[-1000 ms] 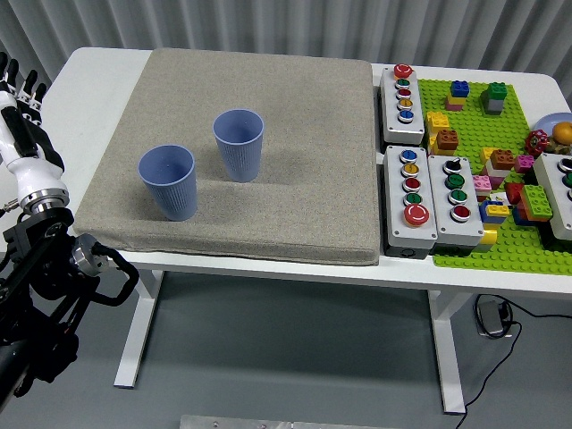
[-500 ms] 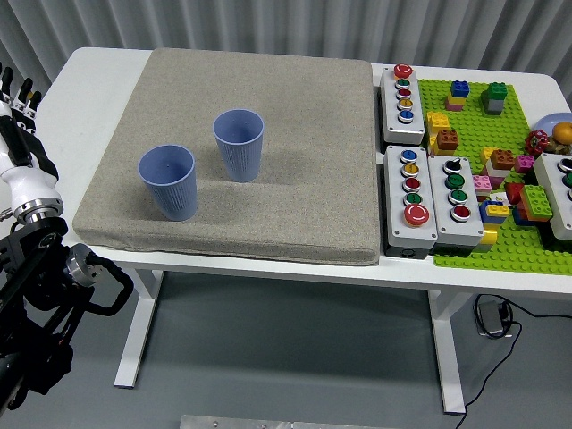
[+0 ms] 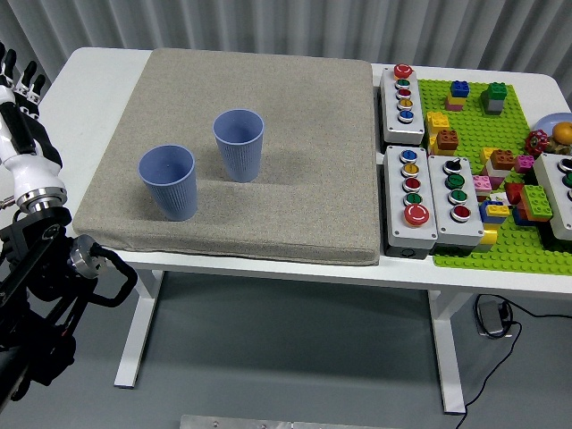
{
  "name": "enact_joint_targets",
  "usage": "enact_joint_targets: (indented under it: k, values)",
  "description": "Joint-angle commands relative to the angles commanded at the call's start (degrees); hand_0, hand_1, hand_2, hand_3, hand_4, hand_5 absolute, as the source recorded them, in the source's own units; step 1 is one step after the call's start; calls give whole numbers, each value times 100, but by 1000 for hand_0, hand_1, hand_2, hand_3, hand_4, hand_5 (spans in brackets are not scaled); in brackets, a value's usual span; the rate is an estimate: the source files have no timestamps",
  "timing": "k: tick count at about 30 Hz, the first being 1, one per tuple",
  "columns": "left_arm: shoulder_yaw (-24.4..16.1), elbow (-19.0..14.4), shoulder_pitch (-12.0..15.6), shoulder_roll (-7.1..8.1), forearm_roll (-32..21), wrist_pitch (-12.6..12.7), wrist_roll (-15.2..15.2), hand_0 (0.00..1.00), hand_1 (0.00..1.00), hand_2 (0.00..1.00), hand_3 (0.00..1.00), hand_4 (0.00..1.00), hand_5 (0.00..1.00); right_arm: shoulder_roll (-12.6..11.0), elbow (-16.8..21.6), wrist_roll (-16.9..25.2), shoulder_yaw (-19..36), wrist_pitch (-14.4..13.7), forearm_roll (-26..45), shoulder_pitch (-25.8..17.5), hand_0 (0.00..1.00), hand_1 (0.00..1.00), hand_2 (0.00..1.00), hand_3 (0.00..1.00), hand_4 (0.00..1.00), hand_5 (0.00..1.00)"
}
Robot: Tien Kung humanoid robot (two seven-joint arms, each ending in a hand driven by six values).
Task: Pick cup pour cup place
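While a grey mat (image 3: 241, 143) covers the white table (image 3: 89, 89), two blue cups (image 3: 168, 181) (image 3: 239, 144) stand upright on it, well right of the left hand (image 3: 20, 98), whose extended fingers grasp nothing at the edge.

Even, bright light from overhead — no glare on the white table (image 3: 89, 98). Two blue cups (image 3: 239, 145) throw soft, short shadows rightward across the grey mat (image 3: 295, 179). Focus is sharp to every edge — the table's far edge bows only slightly.
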Motion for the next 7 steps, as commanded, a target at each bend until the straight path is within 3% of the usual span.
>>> enact_joint_targets:
  k: [7]
  values:
    - [-43, -21, 50, -20, -4, -7, -7, 813, 846, 940, 912, 847, 998, 23, 0, -43, 23, -18, -90, -17, 671, 550, 495, 543, 60, 403]
